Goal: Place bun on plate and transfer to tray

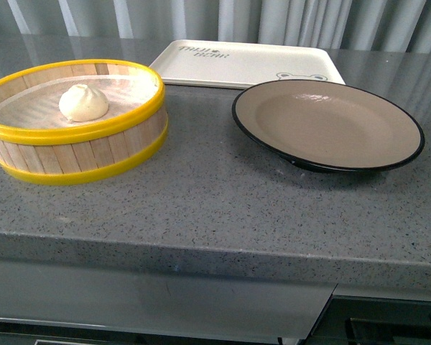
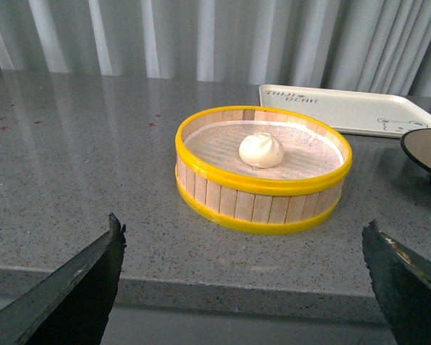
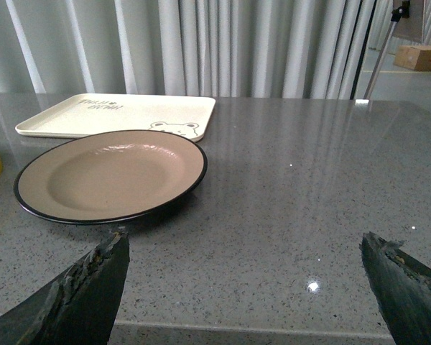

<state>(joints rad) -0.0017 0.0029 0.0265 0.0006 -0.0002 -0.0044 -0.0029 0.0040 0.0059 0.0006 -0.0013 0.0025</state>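
Note:
The white pleated bun (image 1: 83,102) (image 2: 261,150) sits inside a yellow-rimmed wooden steamer basket (image 1: 93,147) (image 2: 262,205) at the left of the counter. To its right rests the empty taupe plate (image 1: 323,122) (image 3: 108,172) with a black rim. Behind both lies the cream tray (image 1: 201,65) (image 2: 345,108) (image 3: 93,115) with a bear face. My left gripper (image 2: 243,237) is open at the counter's front edge, well short of the basket. My right gripper (image 3: 244,244) is open too, over bare counter beside the plate. Neither arm shows in the front view.
The grey speckled counter (image 1: 215,208) ends in a front edge close to both grippers. Grey curtains (image 3: 223,43) hang behind the counter. A stand and a cardboard box (image 3: 420,56) are far off at the back right.

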